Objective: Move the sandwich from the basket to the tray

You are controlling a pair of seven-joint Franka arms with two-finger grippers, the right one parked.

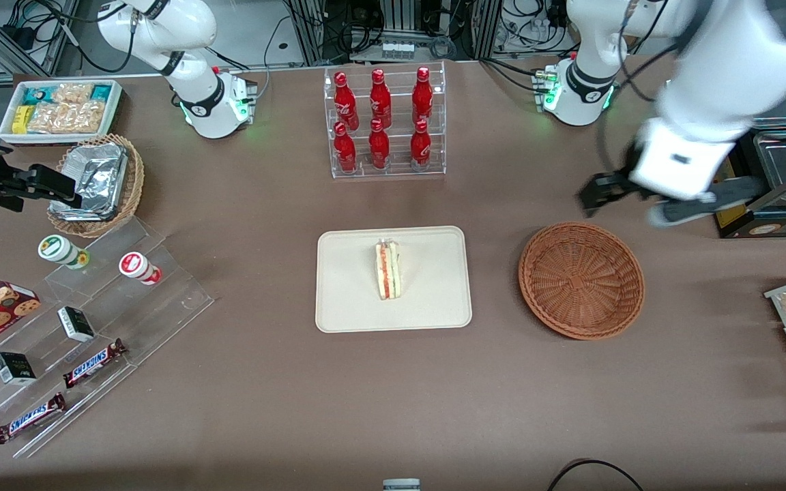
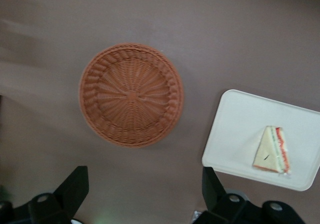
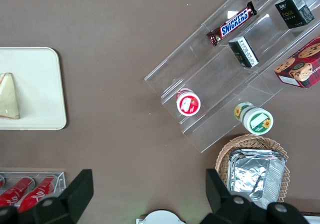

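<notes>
The small triangular sandwich [image 1: 387, 270] of pale bread, with its red and green filling stripe, stands on edge on the cream-white rectangular tray [image 1: 348, 307], about the middle of it. Its long axis runs from the front camera's side toward the bottle rack. The round reddish-brown woven basket [image 1: 581, 279] sits beside the tray, toward the working arm's end of the brown counter [image 1: 263, 382], and holds nothing. The claw [image 2: 145, 196] hangs high above the counter, just off the basket's rim on the side away from the front camera. Its two black fingers [image 2: 72, 189] stand wide apart with nothing between them. From the claw, the sandwich lies past the basket toward the parked arm's end. Judging by this layout, the sandwich has already been placed on the tray.
</notes>
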